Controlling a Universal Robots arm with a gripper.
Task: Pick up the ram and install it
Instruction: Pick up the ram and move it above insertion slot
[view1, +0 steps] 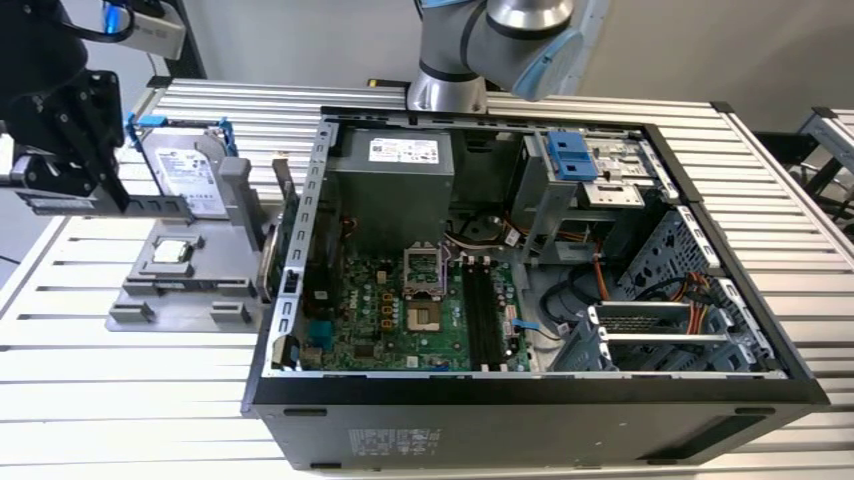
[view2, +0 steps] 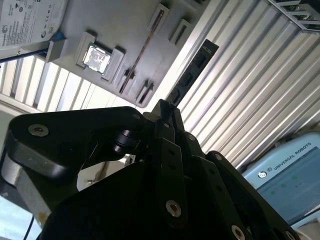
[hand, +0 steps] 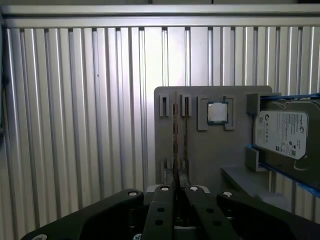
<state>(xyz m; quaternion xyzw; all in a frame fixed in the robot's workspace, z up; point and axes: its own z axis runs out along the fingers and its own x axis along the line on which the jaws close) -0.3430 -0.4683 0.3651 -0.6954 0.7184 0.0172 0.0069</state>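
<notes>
The ram (view2: 192, 75) is a thin dark stick with black chips. It juts out from between my gripper's fingers (view2: 164, 114). In the first wrist view I see the ram (hand: 175, 145) edge-on, running out from the gripper (hand: 176, 189) over the grey holder (hand: 220, 150) and its narrow slots. In the exterior view the black gripper (view1: 118, 198) hangs at the exterior view's left, above and beside the grey holder (view1: 187, 290), well away from the open computer case (view1: 534, 385). Black memory slots (view1: 483, 315) lie on the green motherboard inside the case.
On the holder a silver hard drive in a blue frame (view1: 187, 175) stands upright, with a small square processor (view1: 171, 251) in front of it. The ribbed aluminium table (view1: 120, 400) carries everything. The arm's base (view1: 447, 90) stands behind the case.
</notes>
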